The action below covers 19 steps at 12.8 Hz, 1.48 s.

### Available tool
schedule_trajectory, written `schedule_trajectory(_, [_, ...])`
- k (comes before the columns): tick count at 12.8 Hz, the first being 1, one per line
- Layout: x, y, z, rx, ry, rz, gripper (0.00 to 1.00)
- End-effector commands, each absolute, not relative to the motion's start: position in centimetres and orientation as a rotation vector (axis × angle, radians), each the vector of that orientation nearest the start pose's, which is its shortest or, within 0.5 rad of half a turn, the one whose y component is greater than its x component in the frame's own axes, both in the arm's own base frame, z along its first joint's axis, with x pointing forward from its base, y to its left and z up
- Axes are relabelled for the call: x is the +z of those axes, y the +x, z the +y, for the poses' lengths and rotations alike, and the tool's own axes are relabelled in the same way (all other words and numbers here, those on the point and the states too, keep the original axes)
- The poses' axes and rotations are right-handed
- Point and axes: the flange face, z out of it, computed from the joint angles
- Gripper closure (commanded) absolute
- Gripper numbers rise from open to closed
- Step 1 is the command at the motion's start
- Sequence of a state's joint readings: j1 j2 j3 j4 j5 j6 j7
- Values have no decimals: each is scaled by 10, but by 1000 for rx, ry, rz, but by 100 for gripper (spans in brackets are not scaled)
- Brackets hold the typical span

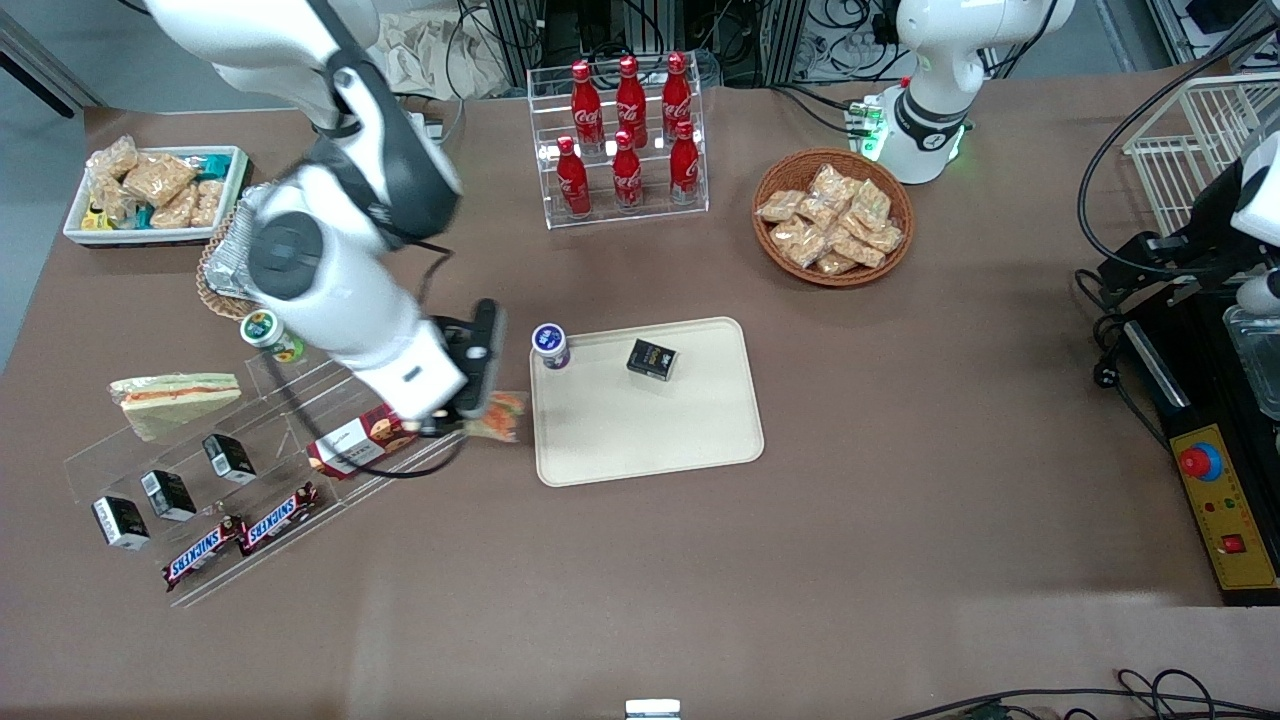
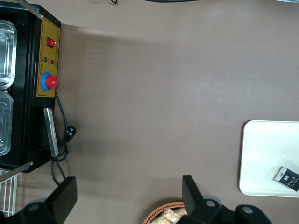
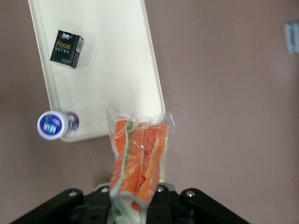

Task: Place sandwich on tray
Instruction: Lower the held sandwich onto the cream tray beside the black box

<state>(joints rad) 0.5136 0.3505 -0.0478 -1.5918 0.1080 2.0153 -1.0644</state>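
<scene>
Beside the tray, your gripper is clamped on the sandwich, which looks soft and light, so hold its edge gently.

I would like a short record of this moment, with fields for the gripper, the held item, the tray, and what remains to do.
gripper: the right arm's gripper is shut on the wrapped sandwich, raised beside the tray's edge toward the working arm's end
held item: sandwich in clear wrap, orange and green filling showing
tray: flat cream-beige plastic tray; it carries a small black box and a purple-capped bottle at one corner
second sandwich: a wrapped wedge lies on the clear display rack
remaining: sandwich not yet on the tray
</scene>
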Motion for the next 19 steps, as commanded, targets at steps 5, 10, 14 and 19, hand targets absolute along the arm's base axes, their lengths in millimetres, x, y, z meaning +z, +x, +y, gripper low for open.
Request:
schedule_trajectory(5, [357, 587, 393, -279, -2169, -2216, 98])
schedule_trajectory(10, [299, 581, 418, -285, -2127, -2271, 97])
schedule_trajectory(14, [256, 576, 433, -322, -2108, -2305, 97])
schedule_trajectory(19, [247, 558, 461, -378, -2066, -2341, 97])
